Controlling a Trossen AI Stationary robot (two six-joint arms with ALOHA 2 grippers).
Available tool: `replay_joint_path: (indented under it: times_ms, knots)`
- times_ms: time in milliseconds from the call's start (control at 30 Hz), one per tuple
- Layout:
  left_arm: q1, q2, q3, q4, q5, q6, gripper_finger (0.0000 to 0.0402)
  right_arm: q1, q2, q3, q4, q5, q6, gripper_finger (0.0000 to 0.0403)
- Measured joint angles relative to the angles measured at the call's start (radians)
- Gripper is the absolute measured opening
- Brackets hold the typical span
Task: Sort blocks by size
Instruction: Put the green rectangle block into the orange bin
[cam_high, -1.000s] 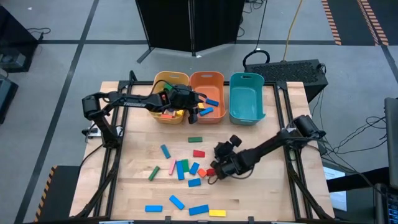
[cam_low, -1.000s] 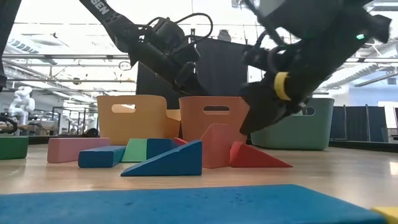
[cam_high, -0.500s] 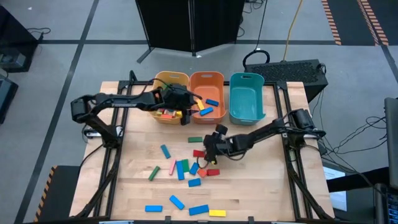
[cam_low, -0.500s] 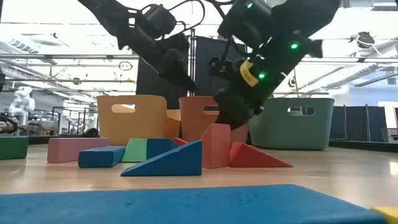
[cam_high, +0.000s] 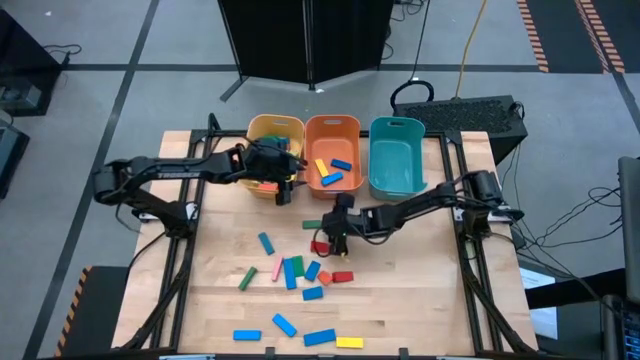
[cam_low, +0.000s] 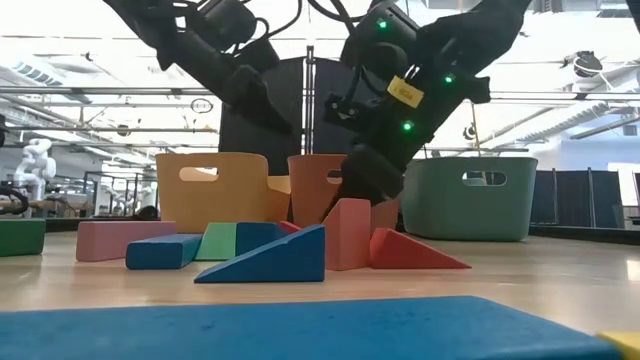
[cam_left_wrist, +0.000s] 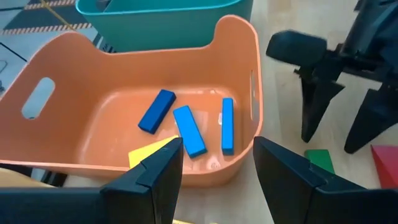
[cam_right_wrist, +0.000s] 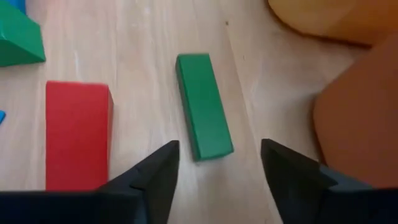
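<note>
Right tool (cam_right_wrist: 214, 171) spread above green block (cam_right_wrist: 203, 106)

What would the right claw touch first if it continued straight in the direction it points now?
Probably the green block, lying flat on the table between the open right claw and the orange bin; depth is unclear.

Grey floor (cam_high: 90, 110) with dark lines around the wooden tabletop (cam_high: 400, 310). Black screen (cam_high: 305, 40) behind. Bright ceiling lights (cam_low: 80, 40) overhead.
</note>
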Motion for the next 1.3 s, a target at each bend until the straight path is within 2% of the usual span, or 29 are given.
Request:
replay_joint_path:
  times_ms: [100,233,500,767,900,1167,1300]
  knots:
    - [-0.003,-0.009,0.0,0.0,0.001,0.0,0.0196,-0.028,0.007,0.0,0.031,-0.046,-0.022,0.0241]
    - [-0.004,-0.009,0.0,0.012,0.002,0.0,0.0196,-0.062,0.016,0.0,0.033,-0.112,-0.038,0.0248]
    - [-0.004,-0.009,0.0,0.012,0.002,0.0,0.0196,-0.076,0.03,0.001,0.077,-0.187,-0.089,0.0235]
    - [-0.004,-0.009,0.0,0.013,0.002,-0.001,0.0196,-0.08,0.084,0.002,0.091,-0.191,-0.069,0.0216]
    - [-0.004,-0.009,0.0,0.013,0.002,-0.001,0.0196,-0.079,0.081,0.002,0.087,-0.192,-0.057,0.0191]
    - [-0.004,-0.008,0.0,0.013,0.002,-0.001,0.0196,-0.077,0.081,0.002,0.083,-0.193,-0.024,0.0096]
    - [-0.004,-0.008,0.0,0.013,0.002,-0.001,0.0196,-0.068,0.081,0.002,0.082,-0.175,-0.003,0.0085]
